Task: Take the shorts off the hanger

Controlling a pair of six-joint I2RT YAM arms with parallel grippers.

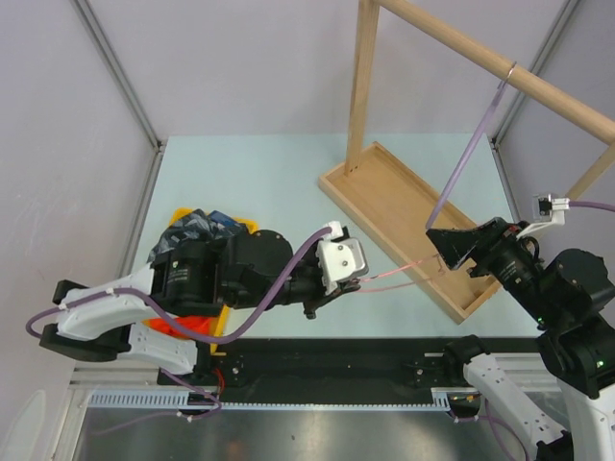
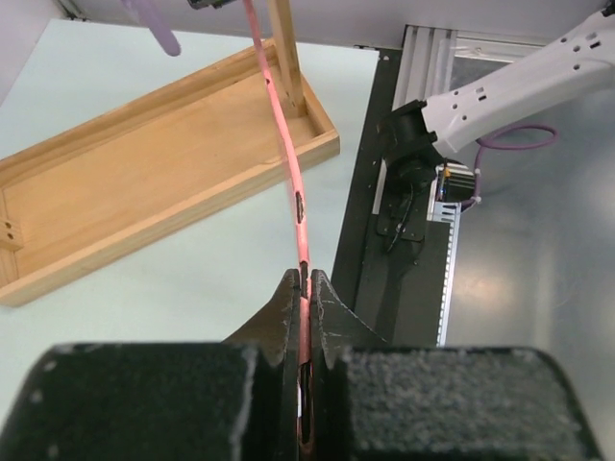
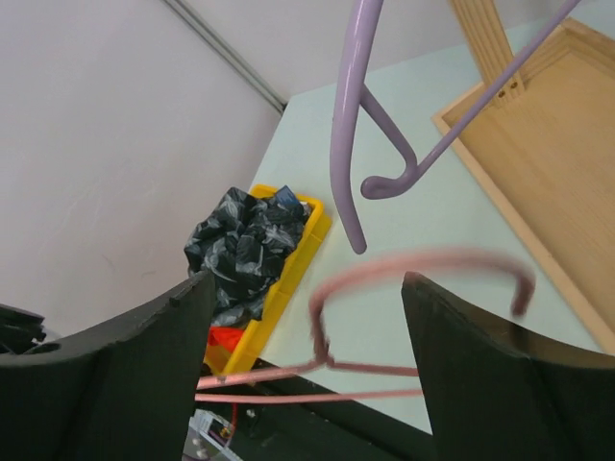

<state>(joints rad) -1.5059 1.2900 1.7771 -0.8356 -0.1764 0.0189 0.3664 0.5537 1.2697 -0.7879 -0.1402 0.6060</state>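
The dark mottled shorts (image 1: 197, 228) lie bunched in a yellow bin (image 1: 245, 226) at the left; they also show in the right wrist view (image 3: 240, 240). The orange shorts (image 1: 187, 327) show under the left arm, and as a red-orange patch (image 3: 226, 338) in the bin. My left gripper (image 1: 348, 286) is shut on the end of a bare pink hanger (image 1: 404, 274), seen clamped between its fingers (image 2: 304, 288). My right gripper (image 1: 452, 252) is open, and the pink hanger's hook (image 3: 423, 259) lies between its fingers (image 3: 173, 327). No shorts hang on the pink hanger.
A bare purple hanger (image 1: 461, 163) hangs from the wooden rod (image 1: 500, 62) of the rack, just above the right gripper. The rack's wooden tray base (image 1: 404, 211) lies diagonally at centre right. The black rail (image 1: 384, 360) runs along the near edge.
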